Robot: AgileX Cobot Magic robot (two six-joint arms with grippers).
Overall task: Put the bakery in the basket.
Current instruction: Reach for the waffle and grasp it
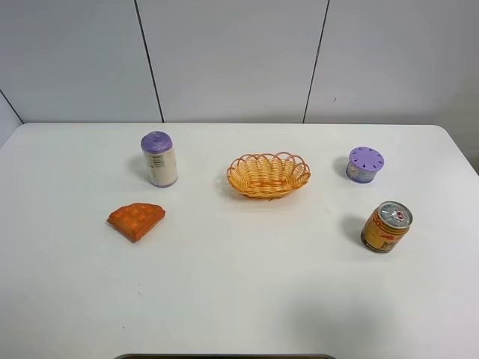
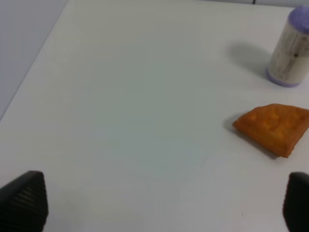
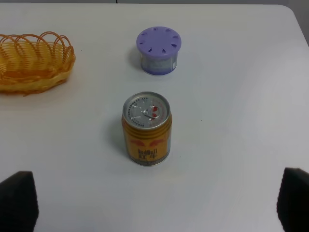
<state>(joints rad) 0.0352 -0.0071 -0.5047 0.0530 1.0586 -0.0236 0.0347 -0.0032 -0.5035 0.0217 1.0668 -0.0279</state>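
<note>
White table point(image 1: 239, 299) filled most of the frame. Five items stood on it, all well apart. Centre: oval wicker basket point(image 1: 268, 179), upright. Lower left of it: orange-brown waffle wedge point(image 1: 136, 220), lying flat. Upper left: tall purple-capped canister point(image 1: 159, 158), standing. Upper right: short purple-lidded jar point(image 1: 365, 164). Below that: gold drink can point(image 1: 386, 226), upright.
</note>
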